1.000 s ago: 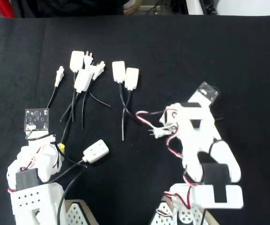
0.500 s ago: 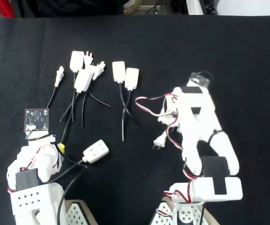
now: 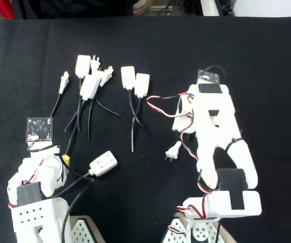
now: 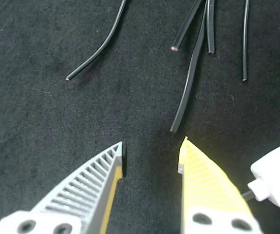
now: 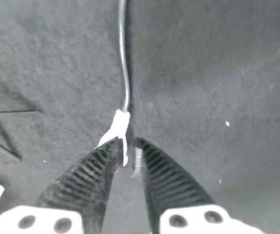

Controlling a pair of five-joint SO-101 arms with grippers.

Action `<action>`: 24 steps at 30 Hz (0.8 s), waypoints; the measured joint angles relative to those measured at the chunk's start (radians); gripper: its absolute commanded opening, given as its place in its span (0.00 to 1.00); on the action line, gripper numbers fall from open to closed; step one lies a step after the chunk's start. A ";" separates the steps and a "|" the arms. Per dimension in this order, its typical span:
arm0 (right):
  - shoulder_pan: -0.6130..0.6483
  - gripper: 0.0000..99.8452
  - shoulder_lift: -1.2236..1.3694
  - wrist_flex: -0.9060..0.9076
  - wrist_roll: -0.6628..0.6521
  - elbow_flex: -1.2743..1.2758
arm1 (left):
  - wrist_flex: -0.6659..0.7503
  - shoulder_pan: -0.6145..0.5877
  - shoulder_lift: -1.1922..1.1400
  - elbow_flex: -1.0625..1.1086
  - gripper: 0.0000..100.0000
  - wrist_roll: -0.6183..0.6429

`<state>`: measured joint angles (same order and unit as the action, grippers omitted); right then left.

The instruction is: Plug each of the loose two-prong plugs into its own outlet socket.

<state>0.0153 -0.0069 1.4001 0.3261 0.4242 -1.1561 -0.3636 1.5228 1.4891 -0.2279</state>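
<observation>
A small white two-prong plug [image 3: 174, 150] lies close beside the right arm [image 3: 211, 121], prongs pointing near-left. In the right wrist view the plug [image 5: 119, 126] sits at the tips of my right gripper [image 5: 129, 146]. The dark fingers are almost closed, with the plug on the cloth below them and the cord running away over the cloth. A white outlet socket [image 3: 103, 163] on a black cord lies near the left arm [image 3: 39, 167]. My left gripper [image 4: 153, 142] is open over bare cloth, with that socket [image 4: 276, 180] just beside its yellow finger.
Several white socket blocks [image 3: 128, 77] with black cords and loose small plugs [image 3: 63, 81] lie in a cluster at the far left-centre. Cut cord ends [image 4: 173, 48] lie ahead of the left gripper. Black cloth covers the table [image 3: 266, 61].
The right arm has risen a little and turned. The white plug has turned from pointing left to pointing diagonally near-left. The left arm has not moved.
</observation>
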 measured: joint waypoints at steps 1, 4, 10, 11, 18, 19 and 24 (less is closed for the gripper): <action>0.000 0.17 0.000 0.005 0.008 0.006 | 0.000 0.000 0.000 0.000 0.20 0.000; 0.000 0.20 0.000 0.003 0.057 0.052 | 0.000 0.000 0.000 0.000 0.20 0.000; 0.064 0.20 0.000 -0.051 0.157 0.150 | 0.000 0.000 0.000 0.000 0.20 0.000; 0.084 0.20 0.000 -0.063 0.173 0.161 | 0.000 0.000 0.000 0.000 0.20 0.000; 0.133 0.20 0.000 -0.100 0.226 0.166 | 0.000 0.000 0.000 0.000 0.20 0.000; 0.135 0.20 0.000 -0.104 0.232 0.166 | 0.000 0.000 0.000 0.000 0.20 0.000; 0.141 0.20 0.002 -0.187 0.292 0.187 | 0.000 0.000 0.000 0.000 0.20 0.000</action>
<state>0.1565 -0.0054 1.2129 0.6176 0.6114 -1.1561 -0.3636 1.5228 1.4891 -0.2279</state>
